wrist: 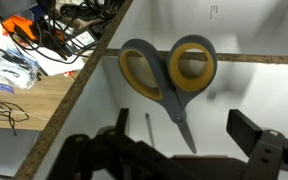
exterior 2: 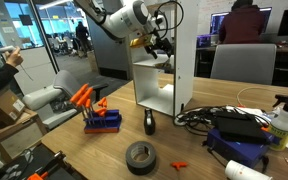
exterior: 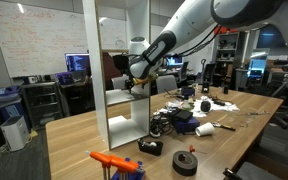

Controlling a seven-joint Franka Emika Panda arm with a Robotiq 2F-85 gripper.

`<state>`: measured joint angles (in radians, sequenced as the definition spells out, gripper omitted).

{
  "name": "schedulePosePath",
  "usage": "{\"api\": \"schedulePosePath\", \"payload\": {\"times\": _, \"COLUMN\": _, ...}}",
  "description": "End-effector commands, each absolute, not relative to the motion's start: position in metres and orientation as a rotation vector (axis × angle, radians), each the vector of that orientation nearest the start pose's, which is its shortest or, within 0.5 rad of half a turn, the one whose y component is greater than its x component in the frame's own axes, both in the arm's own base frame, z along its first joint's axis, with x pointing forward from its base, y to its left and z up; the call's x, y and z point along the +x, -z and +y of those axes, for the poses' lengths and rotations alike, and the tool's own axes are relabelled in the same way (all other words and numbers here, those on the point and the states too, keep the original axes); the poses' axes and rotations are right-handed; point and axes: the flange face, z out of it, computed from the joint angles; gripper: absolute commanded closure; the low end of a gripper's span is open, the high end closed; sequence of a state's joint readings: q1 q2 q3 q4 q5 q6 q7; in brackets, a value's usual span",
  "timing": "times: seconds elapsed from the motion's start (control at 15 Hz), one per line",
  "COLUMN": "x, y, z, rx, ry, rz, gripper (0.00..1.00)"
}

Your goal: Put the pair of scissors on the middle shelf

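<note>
The pair of scissors (wrist: 167,78), grey with yellow-lined handles, lies flat on the white middle shelf (wrist: 244,90) in the wrist view, handles toward the shelf's edge, blades pointing toward my gripper. My gripper (wrist: 179,130) is open, its dark fingers on either side of the blade tip, not touching the scissors. In both exterior views my gripper (exterior: 136,84) (exterior 2: 156,47) reaches into the central compartment of the tall white shelf unit (exterior: 119,70) (exterior 2: 174,60). The scissors are too small to make out there.
The shelf unit stands on a wooden table (exterior: 84,140). Around it lie tape rolls (exterior 2: 140,156) (exterior: 185,162), a tangle of cables and devices (exterior: 179,120), a blue rack with orange tools (exterior 2: 96,112) and a bottle (exterior 2: 281,122). Office chairs stand behind.
</note>
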<state>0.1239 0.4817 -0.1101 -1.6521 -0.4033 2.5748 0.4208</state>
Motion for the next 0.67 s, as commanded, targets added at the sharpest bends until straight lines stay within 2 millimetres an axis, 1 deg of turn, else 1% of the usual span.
{"api": "schedulePosePath", "payload": {"times": 0.0, "x": 0.715, "y": -0.387, "z": 0.028, "rx": -3.279, "ry": 0.786, "rz": 0.157, "gripper": 0.00}}
{"api": "schedulePosePath", "payload": {"times": 0.33, "x": 0.709, "y": -0.392, "z": 0.027, "rx": -3.300, "ry": 0.753, "rz": 0.177, "gripper": 0.00}}
{"api": "schedulePosePath", "payload": {"times": 0.6, "x": 0.701, "y": -0.402, "z": 0.028, "rx": -3.324, "ry": 0.710, "rz": 0.195, "gripper": 0.00}}
